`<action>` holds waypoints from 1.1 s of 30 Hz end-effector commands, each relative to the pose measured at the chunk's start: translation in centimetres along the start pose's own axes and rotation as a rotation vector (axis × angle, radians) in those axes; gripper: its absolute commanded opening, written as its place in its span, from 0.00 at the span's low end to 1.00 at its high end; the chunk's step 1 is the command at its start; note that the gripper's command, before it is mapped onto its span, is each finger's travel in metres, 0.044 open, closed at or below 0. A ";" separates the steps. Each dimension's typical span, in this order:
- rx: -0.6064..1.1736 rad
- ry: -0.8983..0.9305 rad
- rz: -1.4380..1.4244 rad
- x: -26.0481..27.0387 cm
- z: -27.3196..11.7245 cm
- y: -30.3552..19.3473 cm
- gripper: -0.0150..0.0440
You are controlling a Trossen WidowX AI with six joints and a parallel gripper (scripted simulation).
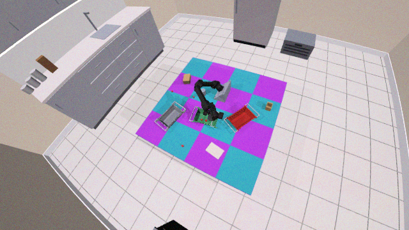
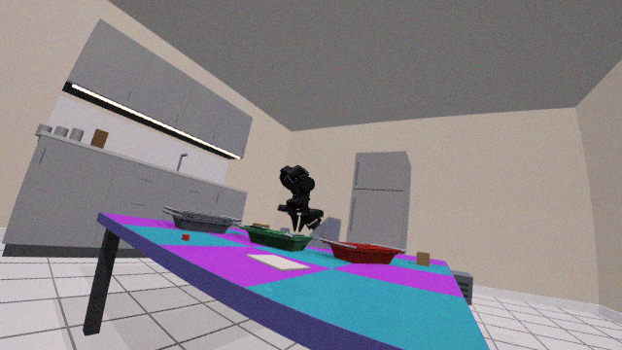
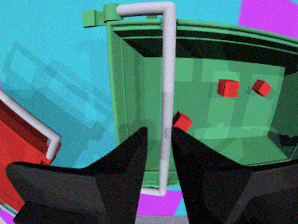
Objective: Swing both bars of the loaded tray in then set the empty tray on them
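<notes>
1. Green plastic tray (image 1: 197, 119) (image 2: 277, 239) (image 3: 220, 115), loaded, mid-table; left metal bar (image 1: 192, 114) outward, yet to swing.
2. Right metal bar (image 3: 169, 75) is over the load; black gripper (image 1: 213, 115) (image 2: 297, 229) (image 3: 158, 132) straddles it, jaws slightly apart, unclamped.
3. Empty red plastic tray (image 1: 241, 118) (image 2: 362, 253) awaits stacking.

Three trays (image 1: 241, 118) (image 2: 364, 253) (image 3: 20, 150) stand here, three red blocks (image 1: 206, 121) (image 3: 228, 88) in the green one (image 1: 197, 119) (image 2: 279, 240) (image 3: 116, 75).
</notes>
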State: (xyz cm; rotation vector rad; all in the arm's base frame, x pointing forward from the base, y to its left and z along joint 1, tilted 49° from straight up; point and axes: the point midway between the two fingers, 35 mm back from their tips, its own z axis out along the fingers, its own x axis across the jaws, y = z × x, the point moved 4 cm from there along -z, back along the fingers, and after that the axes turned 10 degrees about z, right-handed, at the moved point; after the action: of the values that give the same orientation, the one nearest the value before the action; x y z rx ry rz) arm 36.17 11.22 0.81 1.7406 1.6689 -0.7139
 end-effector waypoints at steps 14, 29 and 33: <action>-0.011 0.005 -0.002 0.3 -1.4 0.0 0.40; -0.011 0.005 -0.002 0.3 -1.4 0.0 0.40; -0.012 0.006 -0.002 0.3 -2.5 0.1 0.40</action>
State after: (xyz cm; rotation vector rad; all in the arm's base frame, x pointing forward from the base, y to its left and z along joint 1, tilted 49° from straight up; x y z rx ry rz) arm 36.07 12.59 1.71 1.7290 1.6783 -0.7083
